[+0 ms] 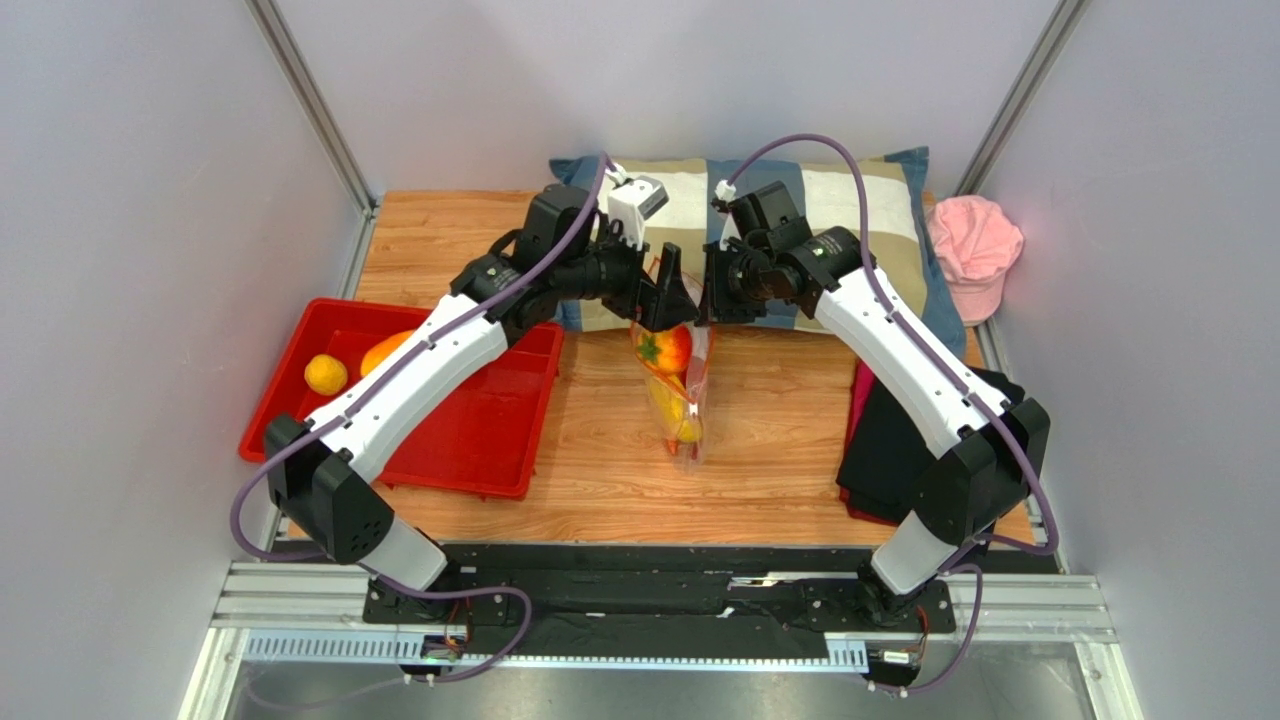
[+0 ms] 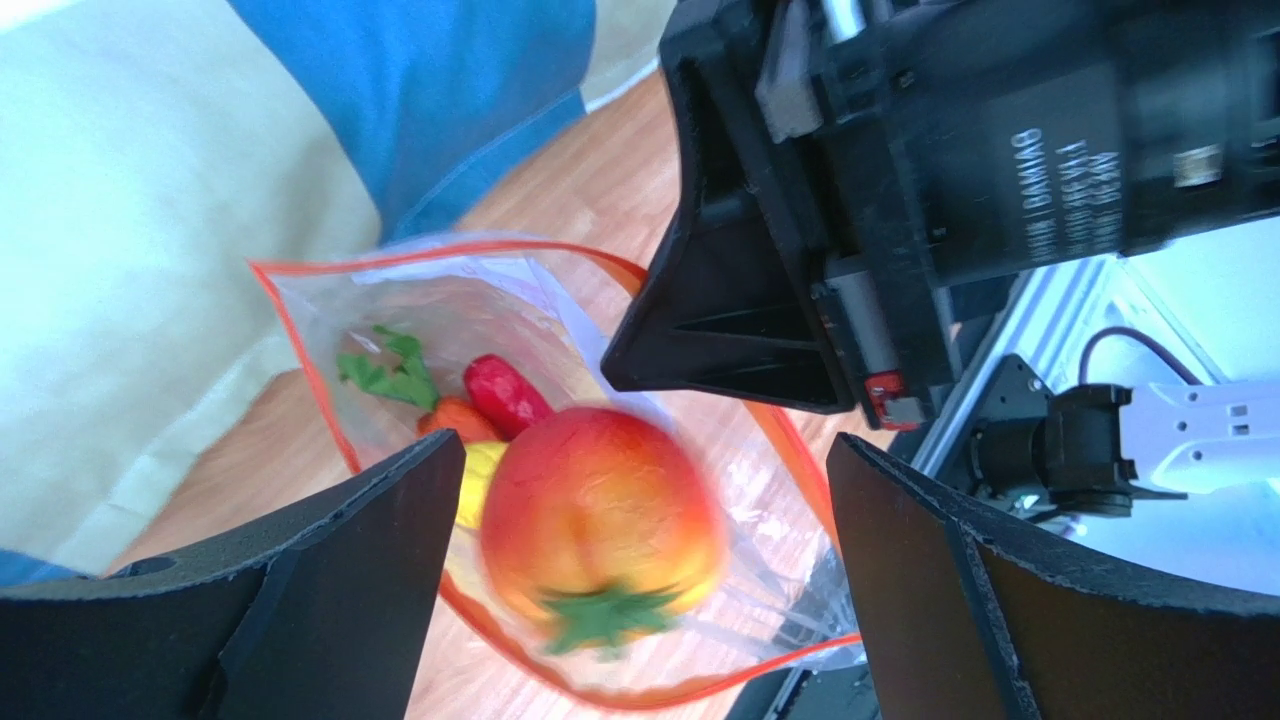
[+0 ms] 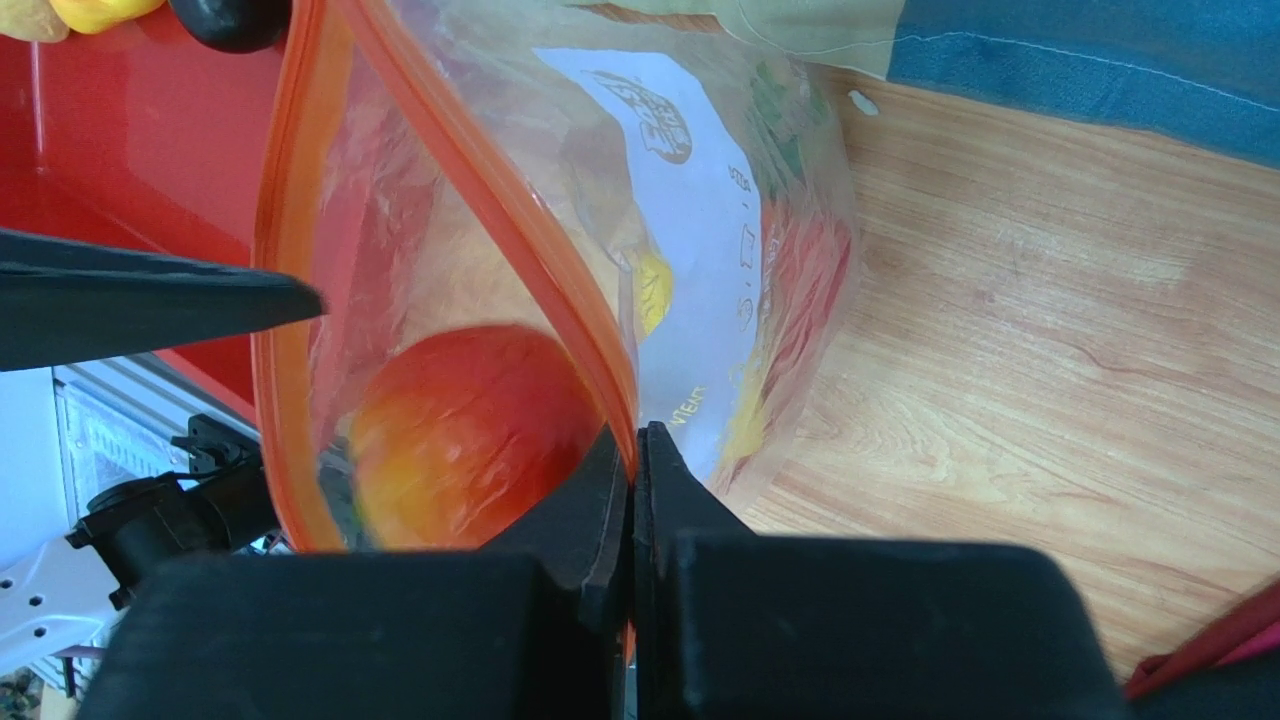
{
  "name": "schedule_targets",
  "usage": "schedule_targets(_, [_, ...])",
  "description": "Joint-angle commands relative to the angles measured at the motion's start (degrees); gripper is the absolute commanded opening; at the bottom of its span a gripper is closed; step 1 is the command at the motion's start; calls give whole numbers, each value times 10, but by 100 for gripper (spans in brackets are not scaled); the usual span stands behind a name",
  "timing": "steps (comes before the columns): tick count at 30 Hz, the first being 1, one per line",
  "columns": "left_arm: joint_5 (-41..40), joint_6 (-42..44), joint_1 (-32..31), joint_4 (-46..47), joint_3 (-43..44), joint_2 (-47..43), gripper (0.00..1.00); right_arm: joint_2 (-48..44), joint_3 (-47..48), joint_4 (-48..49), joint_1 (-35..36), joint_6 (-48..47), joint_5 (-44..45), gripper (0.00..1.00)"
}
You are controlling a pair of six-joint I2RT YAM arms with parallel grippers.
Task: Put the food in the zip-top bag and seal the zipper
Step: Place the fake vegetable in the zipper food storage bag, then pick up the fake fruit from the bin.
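1. Top external view: the zip-top bag stands over the middle of the wooden tabletop, mouth uppermost. The left claw and the right claw meet at that mouth, just in front of the checked pillow. An orange-red fruit shows at the top of the bag, with yellow shapes lower down. A red tray lies left of the bag. It holds a small orange fruit and a larger orange one, which is partly behind the left arm. A pink cap sits at the far right, and a dark cloth lies under the right arm.

2. Left wrist view: the left claw is released, its fingers spread wide and touching nothing. The orange-red fruit, blurred, sits between them at the bag's mouth; whether it is fully inside I cannot tell. Deeper in the bag lie the carrot with its green top, a red piece and a yellow piece. The zipper rings the mouth as an orange-red strip and is unsealed. The right claw grips the rim on the far side.

3. Right wrist view: the right claw is clenched on the zipper strip, its fingers pressed together with the strip between them. The bag's white label faces this camera, and the orange-red fruit shows through the plastic. A dark round fruit and a yellow fruit lie on the red tray at the top left edge.
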Motion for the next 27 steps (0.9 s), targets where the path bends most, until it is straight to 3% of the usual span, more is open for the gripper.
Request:
schedule_targets(1, [-21,27,17,-40,72,-41,99,-19,7,22,1,-1,-2,0])
schedule_targets(5, [-3,20,118,-77,41,-79,99,-18,11,23,-2,-1,-2,0])
schedule_targets(6, [10,25,170,-76,21,-102,99,-18,12,24,-1,0,-1,0])
schedule_targets(9, [28,86,259,-105,-37,-129,99,-18,14,24,-1,-1,0,0])
schedule_targets(10, [37,131,322,-118,-52,-131,99,-17,17,25,-1,-2,1,0])
schedule_targets(13, [43,228,428,-177,-71,-114,98,-16,16,25,-1,-2,0,0])
schedule_targets(16, [75,309,498,-226,-74,-79,95,-15,13,25,-1,-3,0,0])
schedule_targets(17, [93,393,538,-255,-68,-55,93,-14,13,25,-1,-3,-2,0])
schedule_targets(21, [34,565,562,-274,-33,15,92,-11,14,25,-1,-4,-7,0])
schedule_targets(27, [10,687,571,-261,2,102,91,-16,7,24,-1,-3,-5,0])
